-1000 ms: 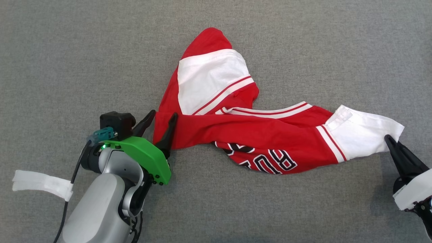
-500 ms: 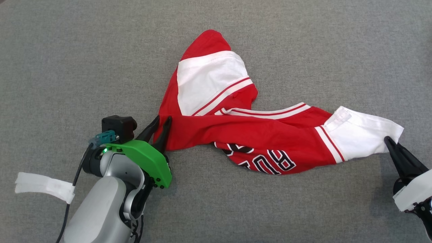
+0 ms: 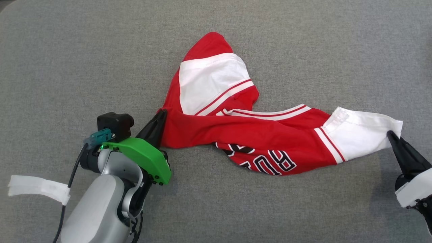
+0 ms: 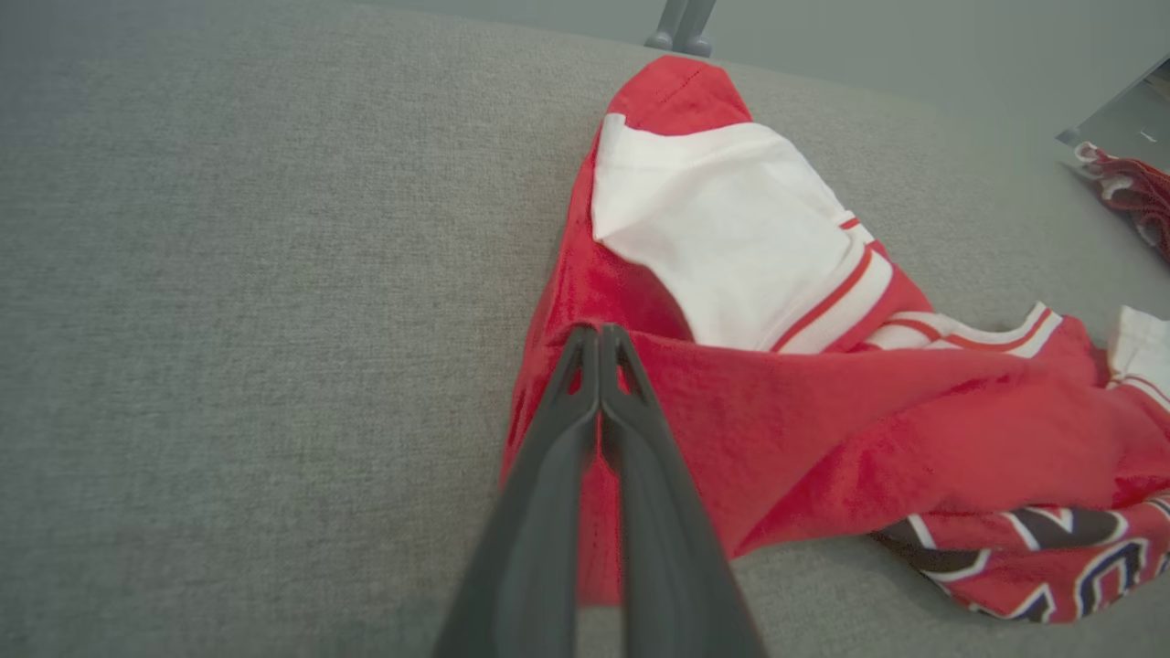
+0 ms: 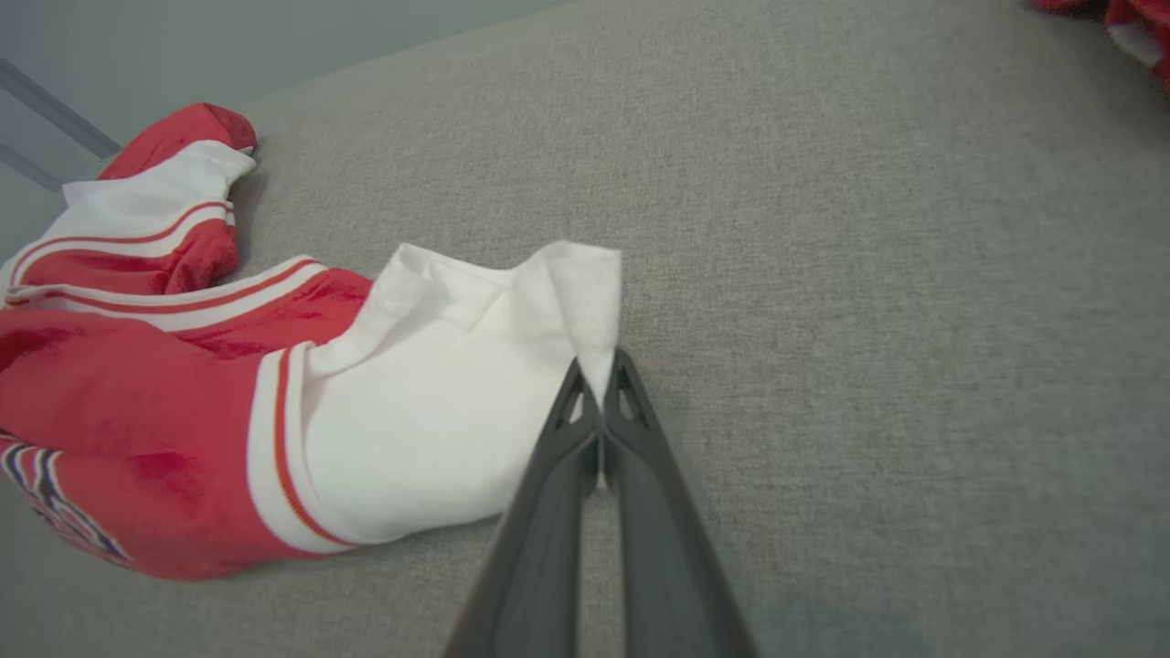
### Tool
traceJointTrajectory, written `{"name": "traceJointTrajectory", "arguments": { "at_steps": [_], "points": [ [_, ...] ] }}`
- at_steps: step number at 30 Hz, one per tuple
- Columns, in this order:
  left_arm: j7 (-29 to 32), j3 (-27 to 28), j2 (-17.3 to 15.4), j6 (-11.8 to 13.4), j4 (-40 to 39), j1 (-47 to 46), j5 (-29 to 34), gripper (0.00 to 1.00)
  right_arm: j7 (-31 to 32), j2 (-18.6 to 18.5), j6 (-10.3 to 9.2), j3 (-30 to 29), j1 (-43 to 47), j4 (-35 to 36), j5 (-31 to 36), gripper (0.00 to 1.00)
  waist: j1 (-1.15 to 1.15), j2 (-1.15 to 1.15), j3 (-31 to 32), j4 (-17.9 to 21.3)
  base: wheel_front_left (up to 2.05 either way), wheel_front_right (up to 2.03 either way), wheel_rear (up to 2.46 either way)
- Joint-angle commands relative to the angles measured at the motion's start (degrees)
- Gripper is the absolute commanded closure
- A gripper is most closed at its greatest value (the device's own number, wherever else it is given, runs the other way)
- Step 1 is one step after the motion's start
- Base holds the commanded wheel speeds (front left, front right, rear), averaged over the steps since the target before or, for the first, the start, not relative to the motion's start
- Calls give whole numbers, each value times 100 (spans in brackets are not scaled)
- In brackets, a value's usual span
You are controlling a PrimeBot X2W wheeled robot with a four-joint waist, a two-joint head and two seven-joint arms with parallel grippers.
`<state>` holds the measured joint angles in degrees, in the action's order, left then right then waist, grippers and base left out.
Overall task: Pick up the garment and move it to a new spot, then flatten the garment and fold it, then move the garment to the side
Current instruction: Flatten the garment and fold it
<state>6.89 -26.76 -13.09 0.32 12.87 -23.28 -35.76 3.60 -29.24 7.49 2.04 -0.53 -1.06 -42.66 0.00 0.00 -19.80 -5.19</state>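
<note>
- Head view: the garment (image 3: 249,135), red and white with black letters, lies crumpled in the middle of the grey surface (image 3: 84,67). It is stretched out between the two arms.
- The pale left forearm rises from the lower left and has a green bracket (image 3: 141,157) at the wrist. The left gripper (image 3: 162,114) points up and to the right, with its fingers pressed together on the red left edge of the garment.
- The right gripper (image 3: 391,135) comes in from the right edge and points up and to the left. Its tips are at the corner of the white sleeve end.
- A strip of white tape (image 3: 37,187) hangs on the cable beside the left arm, well apart from the garment.
- Left wrist view: the two fingers are together with no gap. Their tips sit at a raised red fold, which is plainer here than from the head, and red fabric lies on both sides of them.
- At the far right of this view another red cloth (image 4: 1133,187) lies on the surface, well apart. A grey post (image 4: 681,27) stands beyond the far edge.
- Right wrist view: the fingers are closed and the white corner is pinched between their tips, standing up a little above them. The rest of the garment runs to the left and rests on the surface.
</note>
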Motion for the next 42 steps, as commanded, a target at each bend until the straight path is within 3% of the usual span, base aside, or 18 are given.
{"name": "traceJointTrajectory", "arguments": {
  "at_steps": [1, 8, 12, 16, 20, 24, 30, 36, 38, 42],
  "points": [
    [-50, 26, -45, 24, -94, -21, -7, 100, -48, 0, 0, -43, -85, 56, 18, 100, 0, 0, 3, -1, 0, 0, 0],
    [-78, 309, -170, 146, -1154, -195, -129, 100, -205, -111, 0, -449, -400, 702, -140, 100, 0, 0, -87, -1, 0, 0, 0],
    [251, 582, -386, 223, -1867, -784, -175, 100, 26, -375, 0, -843, -1026, 1278, -258, 100, 0, 0, -435, -7, 0, 0, 0],
    [914, 842, -479, 269, -1902, -2080, -332, 100, 650, -810, 1, -923, -2438, 1380, -382, 100, 0, 0, -1209, -14, 0, 0, 0],
    [1310, 1022, -434, 206, -1075, -3872, -342, 100, 1209, -965, 0, -575, -4512, 736, -289, 100, 0, 0, -1975, -10, 0, 0, 0],
    [1120, 1080, -317, 204, 144, -5575, -29, 100, 1184, -411, 1, -98, -6695, -546, 249, 100, 0, 0, -2372, 181, 0, 0, 0],
    [-238, 1151, -159, 20, 1725, -7479, 476, 100, 83, 730, 1, -151, -9229, -2421, 1572, 100, 0, 0, -2638, 471, 0, 0, 0],
    [-1329, 1080, -49, -321, 2799, -8441, 708, 100, -628, 1220, 1, -154, -10380, -3379, 2360, 100, 0, 0, -2716, 549, 0, 0, 0],
    [-1717, 1116, 73, -443, 3054, -8521, 616, 100, -832, 1300, 1, -31, -10504, -3557, 2324, 100, 0, 0, -2708, 540, 0, 0, 0],
    [-1886, 823, 169, -693, 3536, -8272, 593, 100, -880, 1140, 1, 583, -10337, -3582, 1973, 100, 0, 0, -2839, 465, 0, 0, 0]
  ]
}}
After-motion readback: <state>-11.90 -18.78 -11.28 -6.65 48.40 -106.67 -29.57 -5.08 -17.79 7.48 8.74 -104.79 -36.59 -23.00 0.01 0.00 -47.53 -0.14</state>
